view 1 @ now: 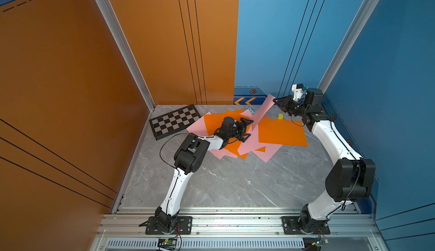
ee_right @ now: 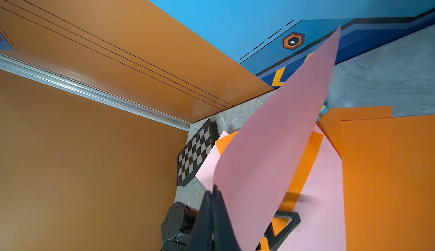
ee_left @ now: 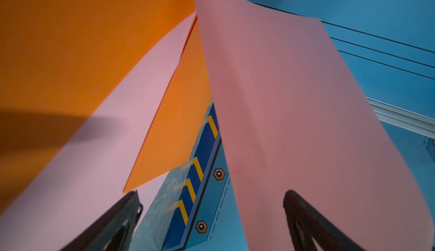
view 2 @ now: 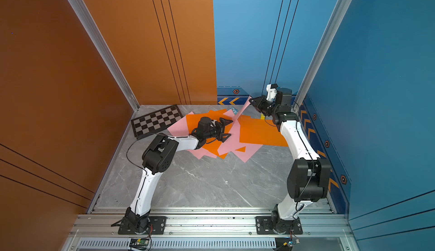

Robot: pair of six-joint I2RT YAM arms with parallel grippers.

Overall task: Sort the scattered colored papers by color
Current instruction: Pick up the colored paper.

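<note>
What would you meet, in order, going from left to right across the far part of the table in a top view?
The checkered board → left gripper, open → lifted pink sheet → right gripper, shut on that sheet's corner.

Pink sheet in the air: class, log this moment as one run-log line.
right gripper: shut on pink sheet, raised by one end | left gripper: open, holding nothing, over pile | pile: pink and orange mixed
</note>
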